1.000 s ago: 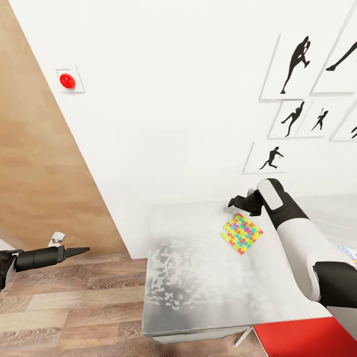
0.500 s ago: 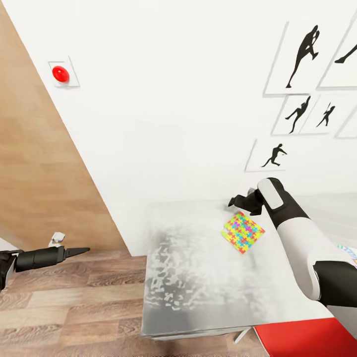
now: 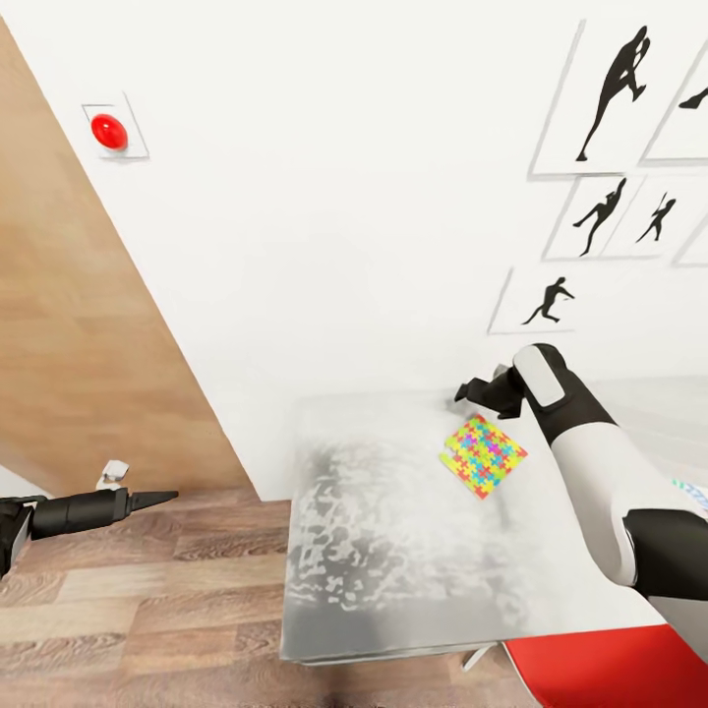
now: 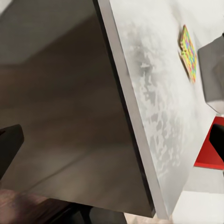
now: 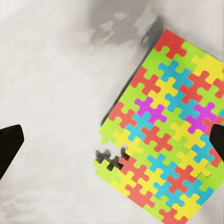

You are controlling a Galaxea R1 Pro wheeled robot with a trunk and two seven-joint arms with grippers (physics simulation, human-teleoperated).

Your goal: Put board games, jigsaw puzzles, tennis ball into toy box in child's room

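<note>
One jigsaw puzzle [image 3: 482, 455], a flat square of yellow, pink, green and blue pieces, lies on the pale table [image 3: 393, 551] near the wall. My right gripper [image 3: 480, 391] hovers just above the puzzle's far edge, open and holding nothing. Seen from the right wrist, the puzzle [image 5: 168, 135] lies between the spread fingertips [image 5: 9, 144] of my right gripper [image 5: 112, 142], with a small gap of lost pieces at one corner. My left gripper [image 3: 147, 500] hangs over the wood floor, well left of the table and open. From the left wrist, the puzzle [image 4: 188, 51] is far off on the table [image 4: 154, 107].
A red chair seat [image 3: 590, 669] sits at the table's near right corner. The brown wooden door [image 3: 79, 344] stands at the left, with a red button [image 3: 108, 131] on the white wall. A sliver of printed card [image 3: 694, 492] peeks out behind my right arm.
The whole picture has shifted slightly as the camera moved. Both grippers and the puzzle keep their places relative to one another.
</note>
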